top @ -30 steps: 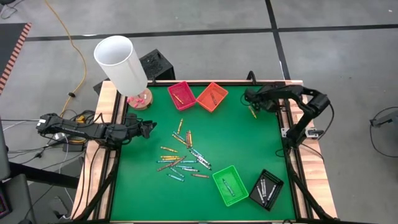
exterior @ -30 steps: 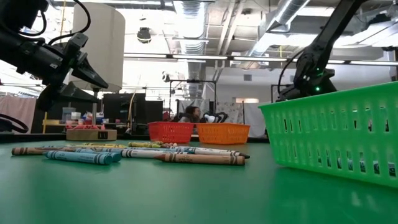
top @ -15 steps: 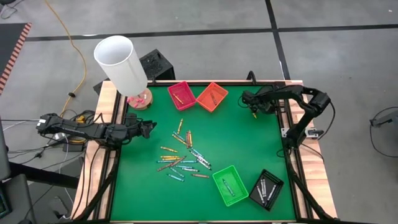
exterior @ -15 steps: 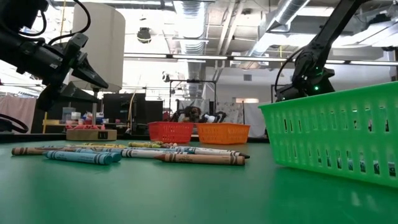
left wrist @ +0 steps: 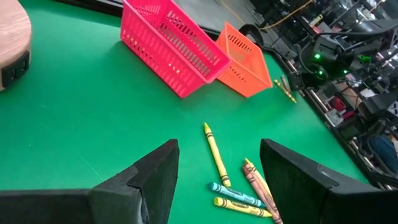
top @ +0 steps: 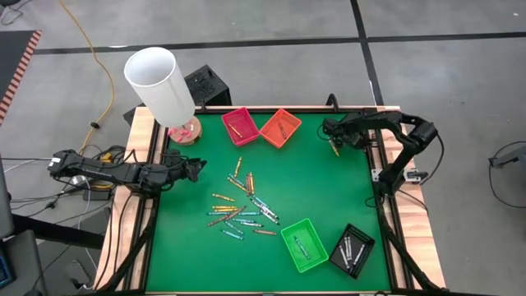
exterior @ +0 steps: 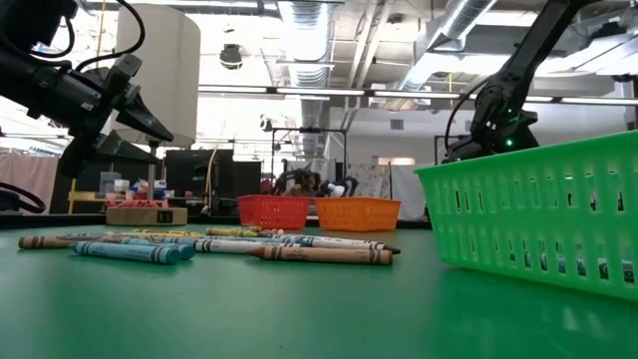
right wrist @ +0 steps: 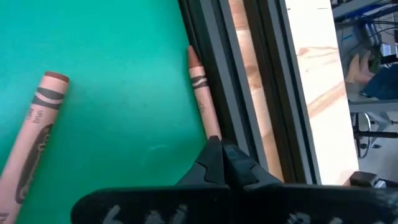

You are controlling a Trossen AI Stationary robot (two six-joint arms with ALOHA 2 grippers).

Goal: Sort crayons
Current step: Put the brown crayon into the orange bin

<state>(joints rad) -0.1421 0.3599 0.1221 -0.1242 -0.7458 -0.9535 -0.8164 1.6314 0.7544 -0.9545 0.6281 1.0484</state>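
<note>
Lighting: bright, even, from overhead.
Ceiling lights glared behind me; my own fingers showed blurred, shadows faint.

No legible txt; crayon wrap print unreadable

Two dark, jointed robot arms are showing at frame left and right, a green indicator light glowing on one.

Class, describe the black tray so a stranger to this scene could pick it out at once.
Start at the green table and go to its near right corner. Two trays sit side by side there: the black tray lies nearest the corner, right of the green tray. It is the only black one.
</note>
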